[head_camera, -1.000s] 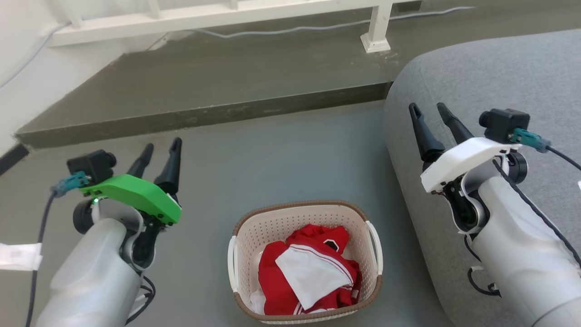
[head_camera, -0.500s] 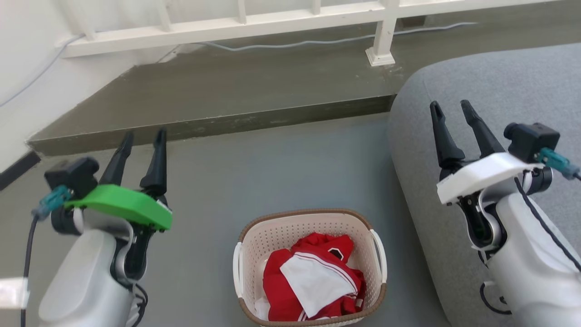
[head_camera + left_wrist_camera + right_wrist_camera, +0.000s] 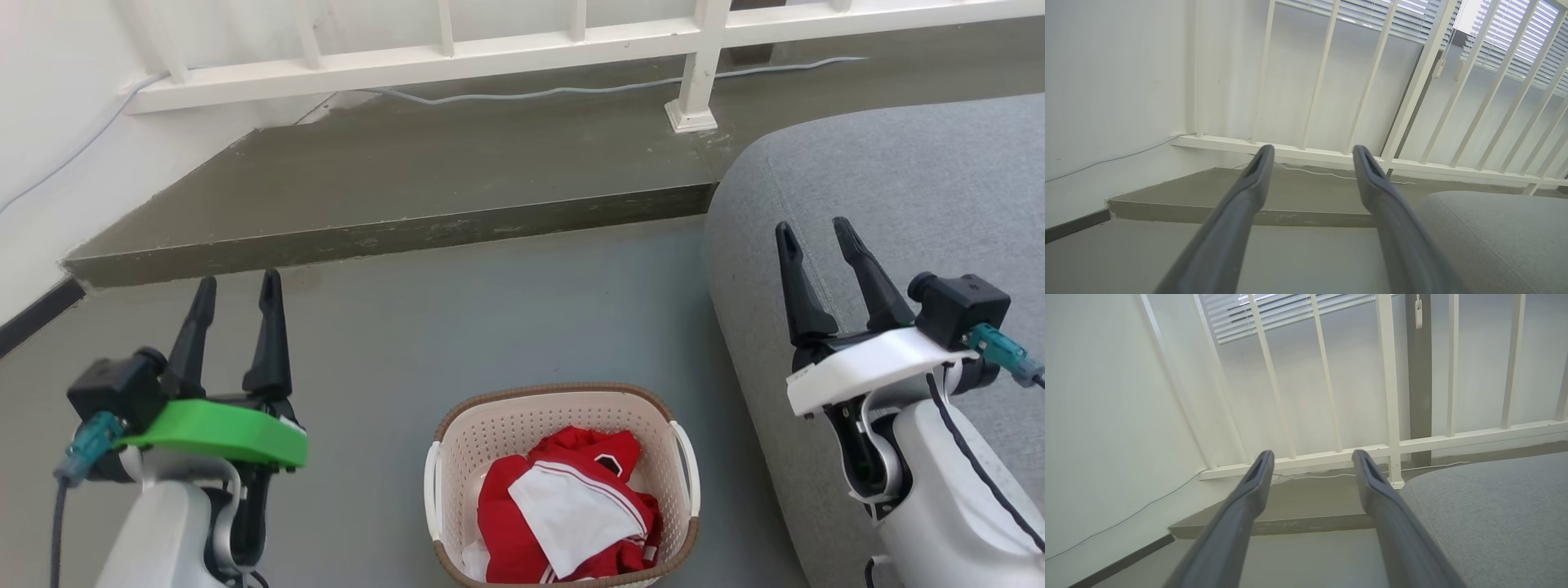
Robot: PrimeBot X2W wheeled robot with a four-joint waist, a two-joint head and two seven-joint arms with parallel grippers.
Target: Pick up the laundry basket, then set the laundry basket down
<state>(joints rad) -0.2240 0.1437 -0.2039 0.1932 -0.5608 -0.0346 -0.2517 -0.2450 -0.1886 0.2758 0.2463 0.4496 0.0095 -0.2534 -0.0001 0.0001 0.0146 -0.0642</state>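
Clothes lie nearest me: a red garment [image 3: 506,527] with a white cloth [image 3: 571,514] folded over it, heaped in the laundry basket [image 3: 498,429]. The basket stands on the grey floor [image 3: 457,327], low between my arms, with a white handle on each side. A small dark emblem on the red garment is too small to read. My left gripper [image 3: 237,279] [image 3: 1312,151], on its green mount, hovers left of the basket and well apart from it, fingers spread with nothing between them. My right gripper [image 3: 813,225] [image 3: 1312,454], on its white mount, hangs to the right over the edge of a grey cushion [image 3: 898,204], likewise spread and empty. Beyond the fingertips the floor runs to a raised step [image 3: 408,180], where a pale cable [image 3: 531,91] trails along the foot of a white railing [image 3: 490,53], with slatted blinds [image 3: 1515,36] behind.
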